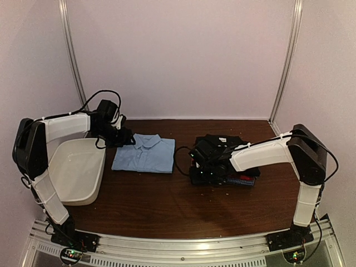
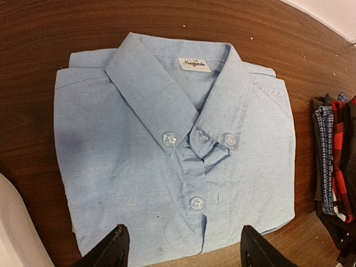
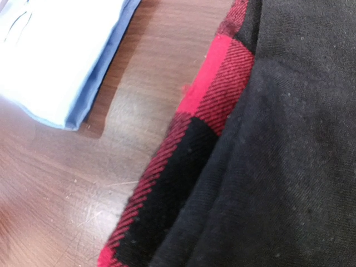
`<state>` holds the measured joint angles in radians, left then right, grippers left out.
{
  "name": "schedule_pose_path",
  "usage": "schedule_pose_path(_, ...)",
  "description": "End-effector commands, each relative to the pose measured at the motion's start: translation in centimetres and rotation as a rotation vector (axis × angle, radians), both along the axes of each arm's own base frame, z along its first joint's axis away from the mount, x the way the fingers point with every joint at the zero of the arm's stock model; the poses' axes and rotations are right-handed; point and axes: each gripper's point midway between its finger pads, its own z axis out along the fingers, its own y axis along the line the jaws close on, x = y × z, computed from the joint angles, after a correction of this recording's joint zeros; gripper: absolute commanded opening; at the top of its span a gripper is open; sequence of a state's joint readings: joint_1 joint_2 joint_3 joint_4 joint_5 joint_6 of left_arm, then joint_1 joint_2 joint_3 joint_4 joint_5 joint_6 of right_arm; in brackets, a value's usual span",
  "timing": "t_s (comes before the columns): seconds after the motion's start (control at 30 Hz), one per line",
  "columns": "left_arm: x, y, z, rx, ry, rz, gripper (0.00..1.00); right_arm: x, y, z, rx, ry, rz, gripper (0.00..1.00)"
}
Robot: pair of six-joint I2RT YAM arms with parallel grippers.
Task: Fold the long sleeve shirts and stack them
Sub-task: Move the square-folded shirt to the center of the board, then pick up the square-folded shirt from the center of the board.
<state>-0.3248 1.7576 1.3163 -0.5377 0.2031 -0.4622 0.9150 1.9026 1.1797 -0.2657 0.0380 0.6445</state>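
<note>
On the brown tabletop [image 1: 167,206], just left of centre, the light blue shirt [image 1: 143,154] lay folded into a neat rectangle, collar up and buttoned. It was only a narrow gap away from the stack [image 1: 228,161] of folded shirts to its right. That stack showed a black shirt [image 3: 289,139] on top, a red check shirt [image 3: 189,144] beneath it and a blue check shirt [image 2: 324,161] peeping out at the edge. The left hand [image 2: 183,251] hovered at the light blue shirt's left side, its fingers [image 2: 111,250] spread wide and holding nothing. The right hand [image 1: 200,164] sat low against the stack's left side, closed. Whether any cloth was pinched in it could not be told, since its own camera showed only fabric and wood. A white tub [image 1: 75,167] stood at the far left. Folding looked finished, as far as could be judged. What was left, it seemed, was to lift the light blue shirt and set it squarely on the stack.
</note>
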Motion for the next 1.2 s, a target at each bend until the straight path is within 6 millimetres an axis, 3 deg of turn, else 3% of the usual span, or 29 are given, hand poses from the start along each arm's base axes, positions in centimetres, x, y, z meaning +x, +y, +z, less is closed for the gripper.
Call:
schedule_pose_path(0.0,0.2,-0.7,1.6,-0.035,-0.056,-0.013,0.70,-1.6,3.2,0.5,0.078,0.033,0.067,0.00)
schedule_pose_path(0.27,0.2,-0.8,1.7,-0.038,-0.056,-0.014,0.69,-2.4,4.3,0.7,0.098,0.047,0.100,0.00)
schedule_pose_path(0.4,0.3,-0.7,1.7,-0.031,-0.060,-0.012,0.69,-2.1,5.1,2.5,0.135,0.026,0.110,0.13)
schedule_pose_path(0.6,0.7,0.3,1.5,0.018,-0.069,0.023,0.70,-1.8,7.2,6.8,0.237,-0.007,0.161,0.36)
schedule_pose_path(0.7,1.0,0.8,1.4,0.049,-0.075,0.041,0.70,-1.5,8.0,8.5,0.273,-0.033,0.180,0.43)
schedule_pose_path(0.93,1.7,2.1,-0.2,0.123,-0.053,0.078,0.70,1.9,9.6,9.8,0.259,-0.087,0.183,0.51)
schedule_pose_path(1.17,2.1,4.0,-2.6,0.177,-0.007,0.105,0.70,6.8,9.9,7.4,0.205,-0.085,0.143,0.51)
